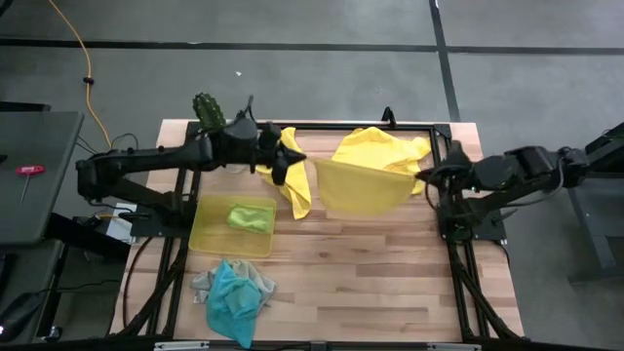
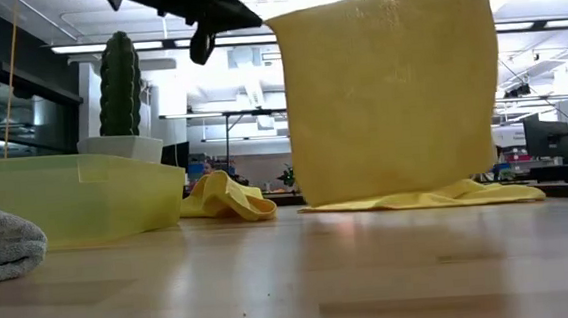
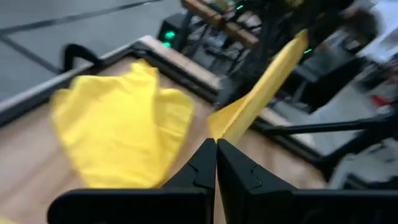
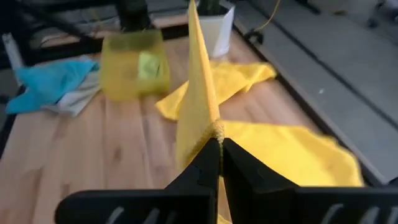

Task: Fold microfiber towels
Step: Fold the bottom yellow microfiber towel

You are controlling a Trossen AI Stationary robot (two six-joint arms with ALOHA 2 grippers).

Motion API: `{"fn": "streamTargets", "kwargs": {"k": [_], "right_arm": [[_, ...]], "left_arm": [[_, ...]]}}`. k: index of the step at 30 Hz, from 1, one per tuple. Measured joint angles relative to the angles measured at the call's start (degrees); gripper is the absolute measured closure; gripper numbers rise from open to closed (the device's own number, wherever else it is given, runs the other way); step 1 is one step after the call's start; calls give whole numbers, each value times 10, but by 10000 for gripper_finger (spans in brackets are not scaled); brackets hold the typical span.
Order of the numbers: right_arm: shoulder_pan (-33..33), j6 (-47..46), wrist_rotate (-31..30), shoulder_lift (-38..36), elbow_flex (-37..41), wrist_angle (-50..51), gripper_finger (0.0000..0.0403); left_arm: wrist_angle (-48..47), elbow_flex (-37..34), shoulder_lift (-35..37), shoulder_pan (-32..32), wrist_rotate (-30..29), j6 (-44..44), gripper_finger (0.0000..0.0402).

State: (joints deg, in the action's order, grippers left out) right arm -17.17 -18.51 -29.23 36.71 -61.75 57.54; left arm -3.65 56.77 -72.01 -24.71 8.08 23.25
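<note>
Right now a yellow microfiber towel (image 1: 359, 187) hangs stretched in the air between the two arms, over the middle-rear of the desk (image 1: 390, 283). The left gripper (image 1: 300, 157) has its jaws pressed together on one upper corner of that towel; the left wrist view shows the cloth's edge (image 3: 261, 93) running away from the closed fingertips. The right gripper (image 1: 421, 174) pinches the opposite upper corner in the same way, jaws closed on the fabric (image 4: 196, 106). From the low view the held towel (image 2: 388, 92) drops as a flat sheet, and its bottom edge comes down near or onto another yellow towel (image 2: 437, 197) lying spread on the desk behind it. That spread towel (image 1: 380, 146) sits at the rear, toward the right arm. A third yellow towel (image 1: 297, 190) lies crumpled near the left gripper. In front of the left arm stands a translucent yellow tray (image 1: 210, 234) with a lime green towel (image 1: 249, 216) inside it. Nearer the front edge, a turquoise towel (image 1: 234, 297) lies bunched on top of a grey towel (image 1: 205, 285). A potted cactus (image 1: 208, 109) stands at the rear left corner.
</note>
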Motion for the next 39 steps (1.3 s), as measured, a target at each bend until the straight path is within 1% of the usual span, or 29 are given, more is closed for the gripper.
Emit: {"fn": "streamTargets", "kwargs": {"k": [2,4,6,8,12,16,19,22,24,27,31,33,36,39], "right_arm": [[8,17,-3,6,-14,1,403],[13,24,-3,14,-18,1,403],[15,21,0,26,-13,4,403],[14,18,18,41,5,6,403],[14,16,83,83,56,4,403],[-1,6,138,115,102,-21,403],[-29,-7,175,134,131,-51,403],[-66,-48,189,152,161,-79,403],[-93,-81,194,164,183,-111,403],[-137,-129,201,184,212,-161,403],[-188,-182,219,217,232,-210,403],[-213,-214,224,235,232,-218,403],[-244,-266,237,258,232,-247,403],[-273,-302,256,277,232,-281,403]], "left_arm": [[-32,27,0,-14,-4,-31,401],[-60,44,1,-16,-22,-67,401],[-99,54,0,-7,-43,-97,401],[-130,57,0,10,-62,-114,401],[-203,57,-6,70,-95,-116,401],[-244,56,-27,155,-116,-71,401],[-240,57,-56,222,-123,-32,401],[-229,57,-103,284,-125,12,401],[-227,56,-139,317,-124,43,401],[-195,56,-196,359,-122,84,401],[-123,56,-264,394,-90,140,401],[-83,56,-290,403,-64,165,401],[-55,56,-311,406,-33,197,401],[-53,56,-312,400,-30,205,401]]}}
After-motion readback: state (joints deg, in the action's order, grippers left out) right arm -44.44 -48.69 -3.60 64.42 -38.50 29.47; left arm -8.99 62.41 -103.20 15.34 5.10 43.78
